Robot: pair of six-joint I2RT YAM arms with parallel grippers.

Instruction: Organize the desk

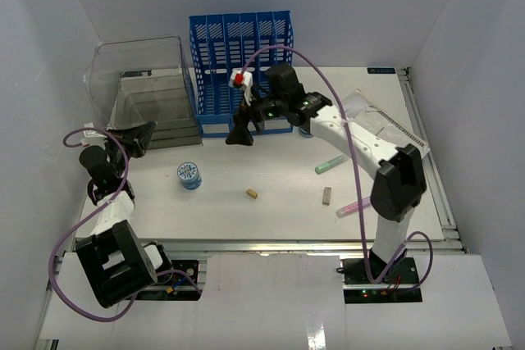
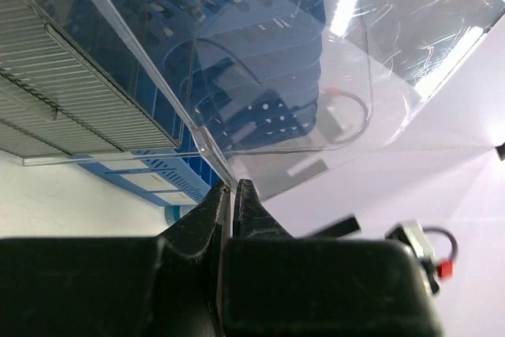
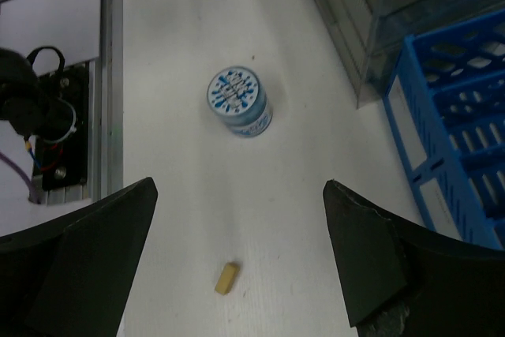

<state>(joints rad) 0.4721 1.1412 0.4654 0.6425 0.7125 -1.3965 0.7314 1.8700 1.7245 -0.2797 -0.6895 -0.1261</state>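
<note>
Tidying of the large white desk (image 1: 271,174) beneath both arms looks barely begun: the right gripper (image 3: 239,219) hangs wide open, empty, near a small round blue-and-white tin (image 3: 239,102) and probably must descend around it, while the left gripper (image 2: 234,189) sits shut on the edge of the clear plastic box's lid.

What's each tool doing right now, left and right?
Left tool: closed, holding the edge of the clear plastic lid.
Right tool: open, empty.
</note>
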